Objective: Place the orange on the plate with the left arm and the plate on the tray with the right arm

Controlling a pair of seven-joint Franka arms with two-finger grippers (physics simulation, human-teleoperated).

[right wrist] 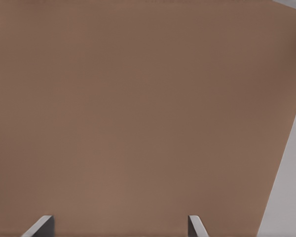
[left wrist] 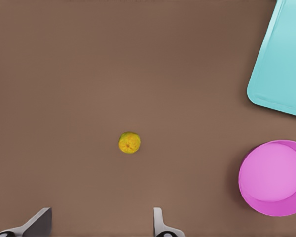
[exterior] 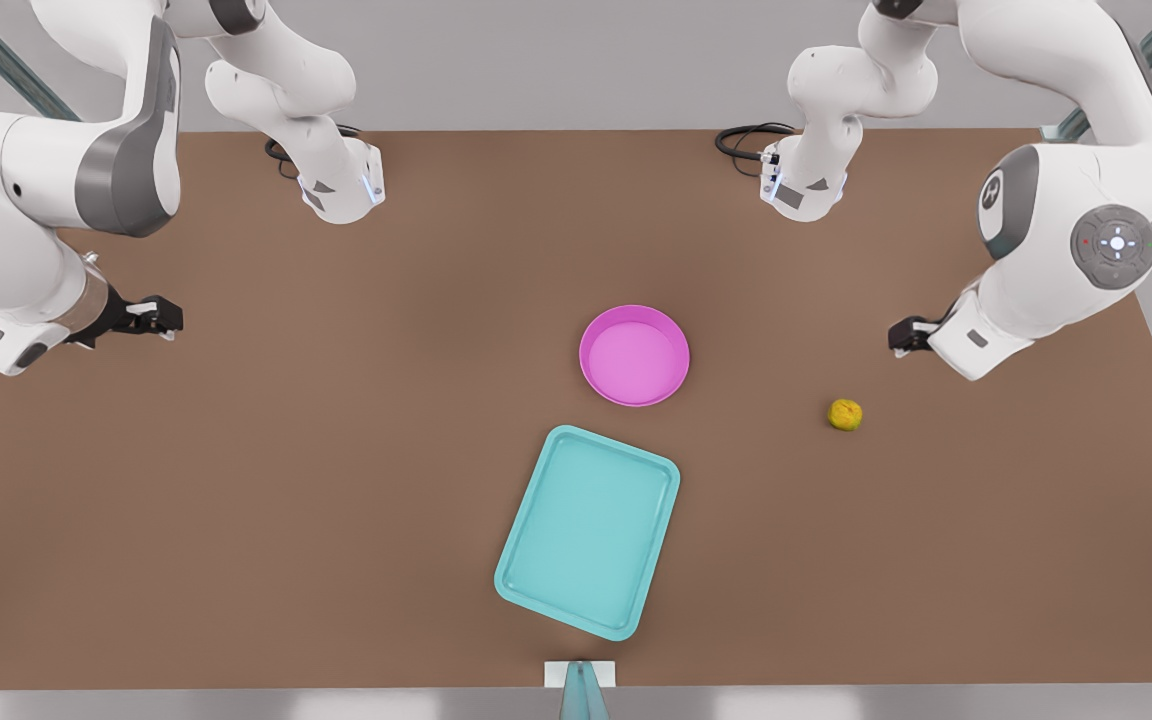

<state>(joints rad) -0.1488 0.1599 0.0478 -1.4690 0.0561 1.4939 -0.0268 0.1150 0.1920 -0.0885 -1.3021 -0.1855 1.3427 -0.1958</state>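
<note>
The small yellow orange lies on the brown table at the front view's right, apart from everything else. The pink plate sits empty near the middle, and the teal tray lies empty just in front of it, turned at an angle. My left gripper hovers at the front view's right, above and behind the orange. In the left wrist view it is open, with the orange, plate and tray beyond it. My right gripper waits open at the front view's left over bare table.
Both arm bases stand at the table's back edge, with black cables beside them. A small white and teal fixture sits at the front edge below the tray. In the right wrist view the table's edge runs close by.
</note>
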